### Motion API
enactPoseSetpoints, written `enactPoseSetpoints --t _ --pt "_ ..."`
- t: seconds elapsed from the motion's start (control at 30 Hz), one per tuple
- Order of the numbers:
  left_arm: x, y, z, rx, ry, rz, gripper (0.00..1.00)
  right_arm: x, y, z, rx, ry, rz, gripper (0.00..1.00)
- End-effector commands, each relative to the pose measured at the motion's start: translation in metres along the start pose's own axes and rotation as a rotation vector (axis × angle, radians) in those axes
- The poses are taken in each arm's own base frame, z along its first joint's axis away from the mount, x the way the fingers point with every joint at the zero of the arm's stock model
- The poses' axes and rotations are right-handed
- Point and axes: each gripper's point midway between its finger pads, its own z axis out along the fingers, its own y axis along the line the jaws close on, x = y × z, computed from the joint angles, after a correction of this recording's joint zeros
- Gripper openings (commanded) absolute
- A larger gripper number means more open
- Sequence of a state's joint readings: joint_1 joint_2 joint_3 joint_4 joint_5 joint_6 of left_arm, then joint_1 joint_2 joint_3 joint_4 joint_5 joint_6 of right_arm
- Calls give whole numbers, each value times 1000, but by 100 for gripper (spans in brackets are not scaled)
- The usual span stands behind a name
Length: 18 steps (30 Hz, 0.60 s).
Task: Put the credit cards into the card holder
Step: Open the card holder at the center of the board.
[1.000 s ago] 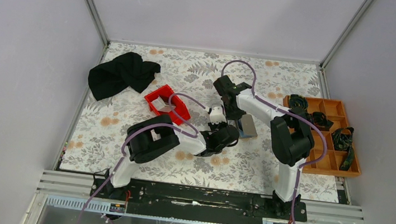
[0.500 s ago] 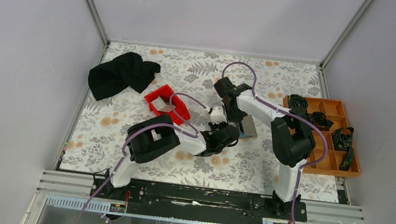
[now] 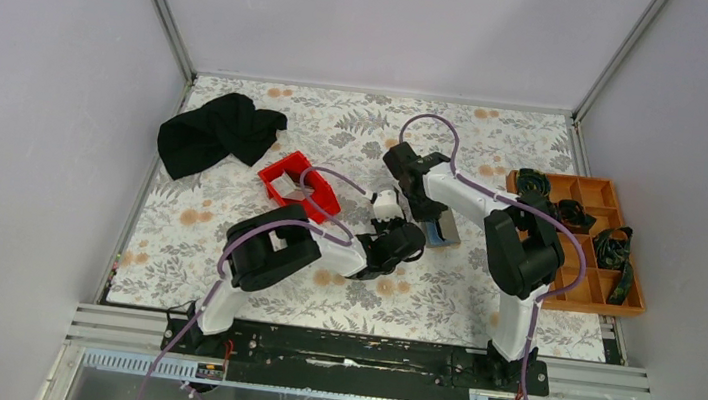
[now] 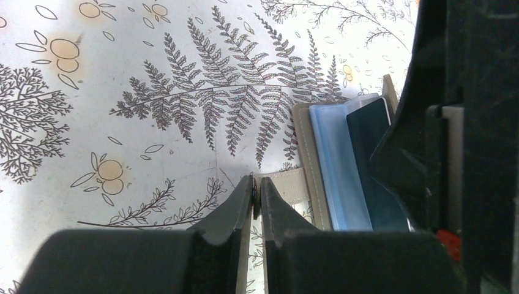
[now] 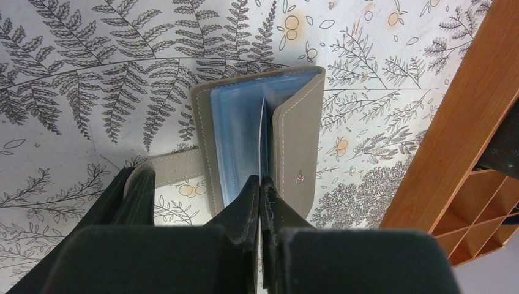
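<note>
Near the middle of the fern-printed table cover (image 3: 254,249) lies the small grey folding fabric card holder (image 5: 297,147), open, with the orange compartment tray (image 3: 592,306) close on its right. From above it is partly covered by the right gripper, with the left arm beside it.

Pale blue plastic sleeves (image 5: 235,135) fill its inside. One thin leaf stands on edge and runs straight down to the tips of the right gripper (image 5: 261,187). That gripper's jaws are pressed tight together at the holder's near edge. Whether the leaf is a credit card or a sleeve, and whether it is actually pinched, I cannot tell.

The left gripper (image 4: 257,196) has its jaws drawn nearly closed, only a hairline showing, on the end of the holder's beige closing strap (image 4: 287,182). The strap's very tip is hidden behind the fingers.

In the left wrist view a dark blue panel (image 4: 370,153) lies beside the pale blue. The right arm's black body cuts it off, so I cannot say if it is a card or the flap.

Off to the left sit a red plastic bin (image 3: 325,197) and a crumpled black cloth (image 3: 217,132). The tray's dark contents are too small to make out.
</note>
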<state>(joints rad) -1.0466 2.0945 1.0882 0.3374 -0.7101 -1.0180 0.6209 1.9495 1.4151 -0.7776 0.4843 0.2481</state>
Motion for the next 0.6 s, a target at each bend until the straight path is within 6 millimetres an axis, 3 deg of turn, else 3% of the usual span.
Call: enactPoseSetpoints --t 0.0,0.57 --pt "65 109 -13 -233 220 243 10 -6 -13 -11 47 -30 16 0" --pt "63 130 -24 -276 234 264 9 -29 -39 -20 108 -94 55 0"
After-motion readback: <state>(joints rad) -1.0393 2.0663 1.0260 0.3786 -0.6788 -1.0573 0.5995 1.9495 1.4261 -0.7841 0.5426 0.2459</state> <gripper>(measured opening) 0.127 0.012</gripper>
